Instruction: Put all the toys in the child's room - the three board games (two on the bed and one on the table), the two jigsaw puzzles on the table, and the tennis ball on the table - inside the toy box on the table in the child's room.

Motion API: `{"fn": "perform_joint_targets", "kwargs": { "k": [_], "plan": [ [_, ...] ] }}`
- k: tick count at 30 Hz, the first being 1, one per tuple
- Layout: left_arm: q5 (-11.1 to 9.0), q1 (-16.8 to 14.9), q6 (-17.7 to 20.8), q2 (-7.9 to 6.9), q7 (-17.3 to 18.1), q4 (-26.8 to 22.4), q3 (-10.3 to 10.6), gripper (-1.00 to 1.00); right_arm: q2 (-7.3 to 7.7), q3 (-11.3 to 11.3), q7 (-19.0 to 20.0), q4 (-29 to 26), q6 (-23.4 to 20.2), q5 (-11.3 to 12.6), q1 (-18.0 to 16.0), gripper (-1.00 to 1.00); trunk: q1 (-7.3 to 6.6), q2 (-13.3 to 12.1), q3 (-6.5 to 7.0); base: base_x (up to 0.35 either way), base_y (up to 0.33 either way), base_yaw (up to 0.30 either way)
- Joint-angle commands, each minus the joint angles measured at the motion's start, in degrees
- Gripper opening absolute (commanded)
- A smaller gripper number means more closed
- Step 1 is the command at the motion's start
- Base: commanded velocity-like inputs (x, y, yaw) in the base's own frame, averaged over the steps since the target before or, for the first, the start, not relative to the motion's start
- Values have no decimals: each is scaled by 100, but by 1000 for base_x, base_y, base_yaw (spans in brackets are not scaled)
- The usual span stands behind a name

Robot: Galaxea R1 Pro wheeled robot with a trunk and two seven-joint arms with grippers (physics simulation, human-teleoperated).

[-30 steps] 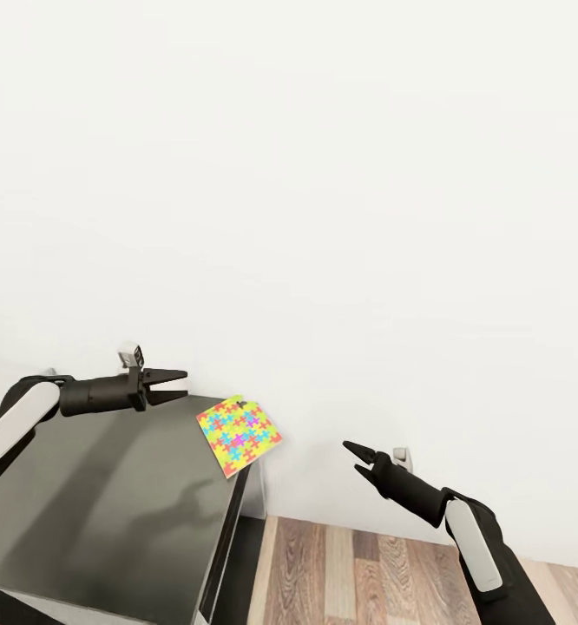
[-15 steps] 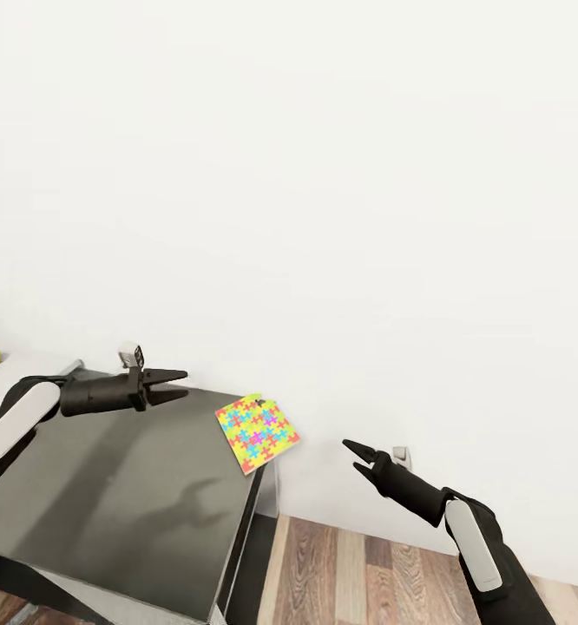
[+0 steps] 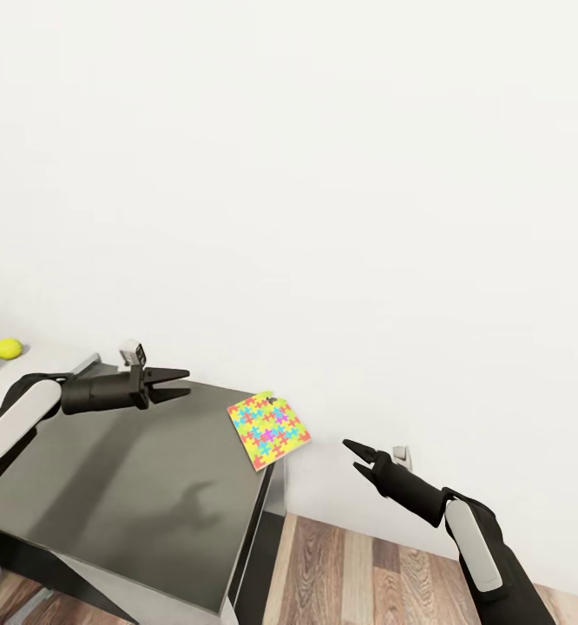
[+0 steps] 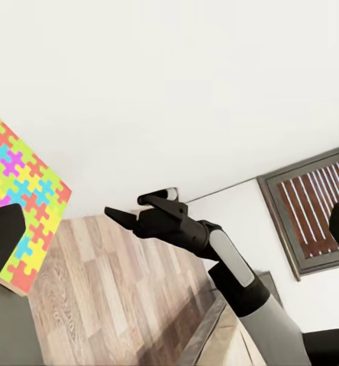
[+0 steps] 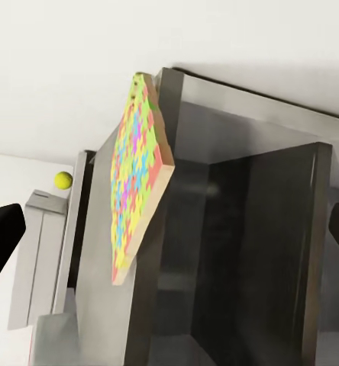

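Observation:
A jigsaw puzzle [image 3: 269,430] of bright interlocking pieces lies on the far right corner of the table's dark-grey section [image 3: 133,495], hanging over the edge. The tennis ball [image 3: 8,348] rests on the higher light-grey top at the far left. My left gripper [image 3: 185,383] hovers open over the dark top, left of the puzzle, with nothing in it. My right gripper [image 3: 351,457] is open and empty, in the air right of the table corner. The right wrist view shows the jigsaw puzzle [image 5: 139,175] edge-on, the tennis ball [image 5: 62,180] beyond it. The left wrist view catches the jigsaw puzzle [image 4: 20,206].
A plain white wall [image 3: 324,174] stands close behind the table. Wood-plank floor [image 3: 393,573] lies to the right of the table, under my right arm. In the left wrist view a slatted panel in a grey frame [image 4: 314,206] is set in the wall.
The whole picture has shifted right, so the camera has turned left. The tennis ball has come into view at the left. Both arms keep their pose.

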State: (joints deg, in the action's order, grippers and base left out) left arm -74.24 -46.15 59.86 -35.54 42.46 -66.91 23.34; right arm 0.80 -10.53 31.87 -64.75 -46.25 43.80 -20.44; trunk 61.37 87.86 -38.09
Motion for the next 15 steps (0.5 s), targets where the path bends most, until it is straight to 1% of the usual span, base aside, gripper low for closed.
{"fn": "perform_joint_targets", "kwargs": {
  "k": [1, 15],
  "plan": [
    [-1, -8, 14, -5, 26, -3, 14, 100, -1, -10, 12, -1, -38, 5, -4, 100, 0, 3, -5, -5, 0, 2],
    [-3, -8, 14, -5, 25, -15, 13, 100, -1, -19, 12, -2, -25, 5, -4, 100, 0, 3, -5, 0, 0, 0]
  ]
}}
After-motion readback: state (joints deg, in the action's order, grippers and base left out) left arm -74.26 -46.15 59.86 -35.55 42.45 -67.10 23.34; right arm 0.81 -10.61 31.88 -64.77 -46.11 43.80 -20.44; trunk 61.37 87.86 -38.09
